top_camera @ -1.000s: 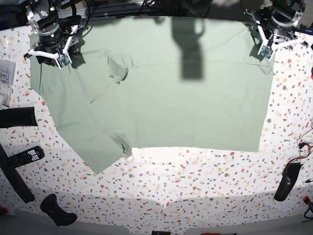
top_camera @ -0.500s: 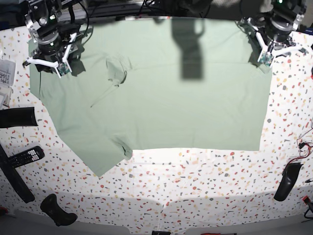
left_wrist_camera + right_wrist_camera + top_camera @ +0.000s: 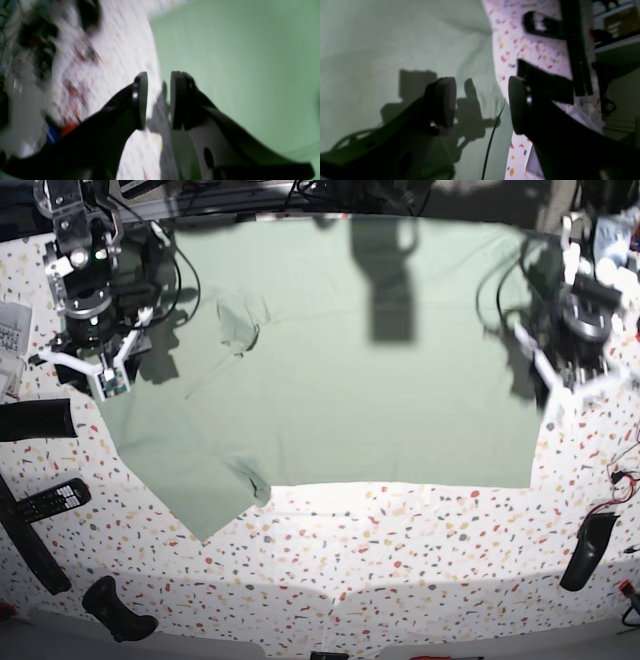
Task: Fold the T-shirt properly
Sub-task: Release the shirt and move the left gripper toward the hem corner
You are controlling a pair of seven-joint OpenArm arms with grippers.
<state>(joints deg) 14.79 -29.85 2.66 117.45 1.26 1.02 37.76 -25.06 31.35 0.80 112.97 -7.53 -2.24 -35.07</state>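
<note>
The large pale sage-green T-shirt (image 3: 350,350) lies spread flat on the speckled white terrazzo-patterned tabletop (image 3: 400,560), whose near strip is bare. The right gripper (image 3: 481,105) hovers over the shirt's sleeve-side edge, jaws wide apart, holding nothing. The left gripper (image 3: 158,100) hangs above the opposite edge, jaws narrowly parted, nothing between them.

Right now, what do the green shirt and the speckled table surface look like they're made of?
T-shirt: soft matte fabric, probably cotton-like knit; it lies limp with small wrinkles near the collar. Table surface: white with coloured flecks, terrazzo-patterned; faint creases suggest a printed cloth or sheet, not stone.
</note>
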